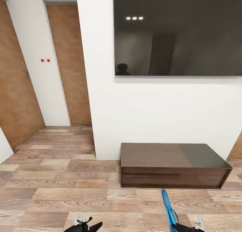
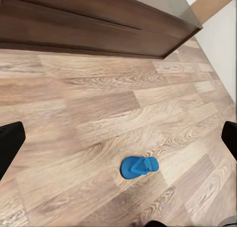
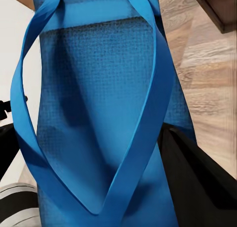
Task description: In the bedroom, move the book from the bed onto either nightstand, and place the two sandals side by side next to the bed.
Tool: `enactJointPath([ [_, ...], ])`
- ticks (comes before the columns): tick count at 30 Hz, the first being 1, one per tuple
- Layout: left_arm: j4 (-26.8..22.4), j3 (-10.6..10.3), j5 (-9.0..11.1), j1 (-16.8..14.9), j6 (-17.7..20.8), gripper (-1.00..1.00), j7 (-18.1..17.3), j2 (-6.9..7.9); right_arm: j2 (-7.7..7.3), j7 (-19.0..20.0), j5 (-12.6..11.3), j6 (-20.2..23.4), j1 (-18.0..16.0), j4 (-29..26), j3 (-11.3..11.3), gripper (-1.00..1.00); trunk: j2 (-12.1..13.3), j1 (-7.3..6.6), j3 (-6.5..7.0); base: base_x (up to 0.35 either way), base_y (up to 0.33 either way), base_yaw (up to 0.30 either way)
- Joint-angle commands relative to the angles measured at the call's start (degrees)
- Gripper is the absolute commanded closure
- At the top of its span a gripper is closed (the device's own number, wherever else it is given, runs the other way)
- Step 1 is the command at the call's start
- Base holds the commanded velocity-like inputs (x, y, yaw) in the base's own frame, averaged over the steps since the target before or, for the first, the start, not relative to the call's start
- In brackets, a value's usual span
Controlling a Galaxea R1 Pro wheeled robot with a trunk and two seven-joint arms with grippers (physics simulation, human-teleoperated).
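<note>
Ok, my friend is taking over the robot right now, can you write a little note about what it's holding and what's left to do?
Right gripper: shut on one flat bright blue flip-flop sandal, held up over the floor.
Left gripper: open, nothing between its fingers.
The second blue flip-flop sandal lies on the wood-plank floor, near the long low dark-wood cabinet.
Done: one sandal picked up.
Left: collect the other, pair both beside the bed, move the book to a nightstand.

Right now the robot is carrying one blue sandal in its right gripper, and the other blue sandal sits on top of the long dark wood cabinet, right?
Not quite. The right gripper does hold one blue sandal, but the other sandal lies on the wood-plank floor, apart from the long cabinet, as the left wrist view shows.
</note>
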Motion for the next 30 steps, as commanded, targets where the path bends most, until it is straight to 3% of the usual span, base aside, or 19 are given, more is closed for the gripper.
enactJointPath([
  [1, 0.0, 0.1, 0.3, 0.0, 0.6, -1.00, -0.3, -0.01, 0.00, 0.1, 0.1, 0.0, -0.1, 0.0, -0.1, 1.00, 0.0, -0.01, -0.06, 0.000, 0.000, -0.266],
  [30, 0.0, 0.1, 0.3, 0.0, 0.6, -1.00, -0.3, -0.01, 0.00, 0.1, 0.1, 0.0, -0.1, 0.1, -0.1, 1.00, 0.0, -0.01, -0.06, 0.000, 0.000, -0.264],
])
